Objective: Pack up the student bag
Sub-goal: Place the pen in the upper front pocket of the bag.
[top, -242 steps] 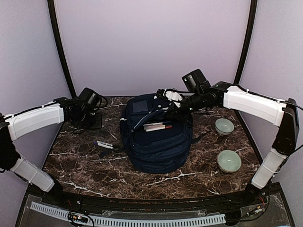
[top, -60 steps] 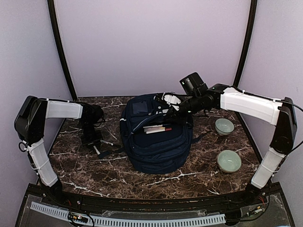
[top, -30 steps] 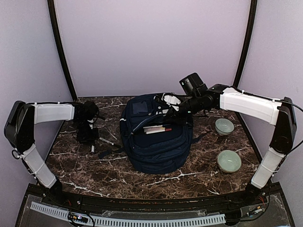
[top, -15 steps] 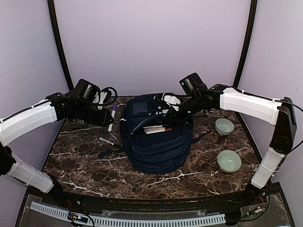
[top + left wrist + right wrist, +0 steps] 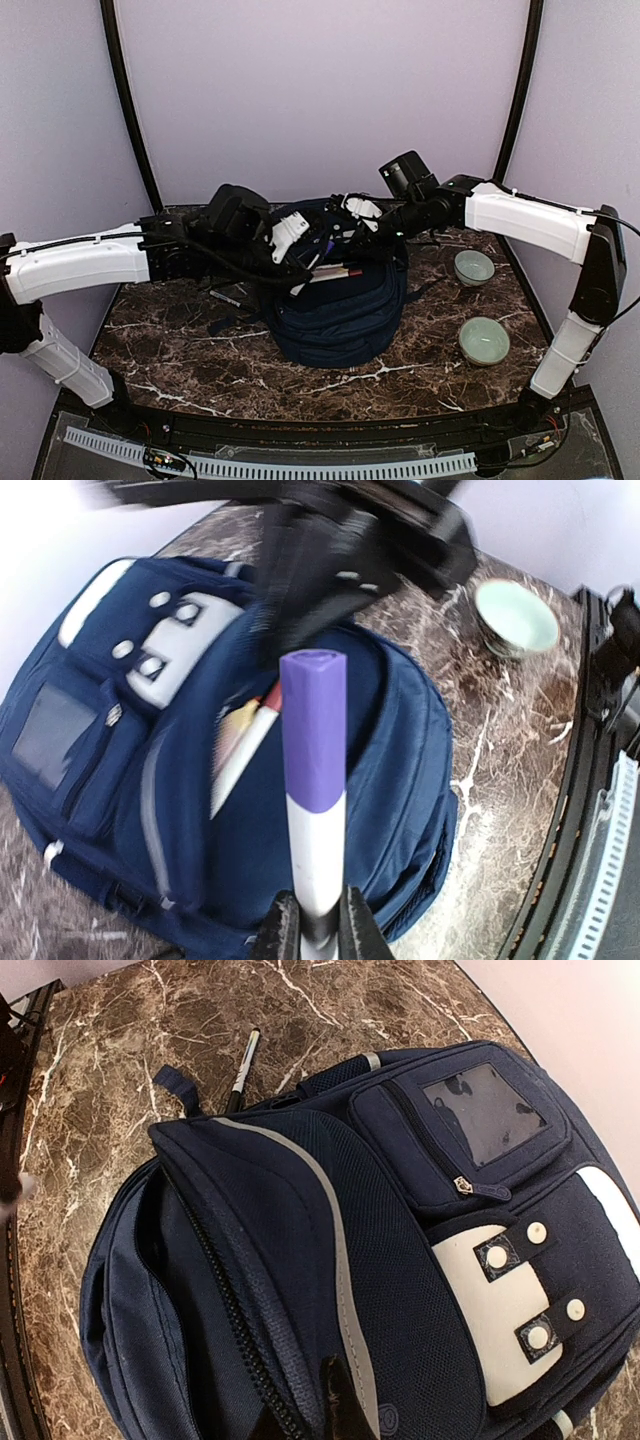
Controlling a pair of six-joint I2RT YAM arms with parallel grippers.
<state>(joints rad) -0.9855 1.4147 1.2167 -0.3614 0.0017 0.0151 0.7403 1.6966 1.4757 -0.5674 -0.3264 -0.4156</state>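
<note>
The student bag [image 5: 340, 305], a navy backpack with a white buckle patch, lies mid-table with its main compartment held open. My right gripper [image 5: 352, 234] is shut on the edge of the bag's front flap [image 5: 300, 1290], its fingertips [image 5: 340, 1410] pinching the fabric by the zipper. My left gripper [image 5: 312, 935] is shut on a white marker with a purple cap [image 5: 313, 760] and hovers over the bag's left side [image 5: 300, 255]. Pens, white and red, [image 5: 335, 270] show in the opening.
Two pale green bowls [image 5: 474, 266] [image 5: 484, 340] stand to the right of the bag. A dark pen [image 5: 241, 1065] lies on the marble table [image 5: 180, 350] left of the bag, beside a strap tab [image 5: 175, 1085].
My left arm lifted the purple-capped marker from the table on the left and swung it right, over the bag. The right arm has kept still, holding the flap.
</note>
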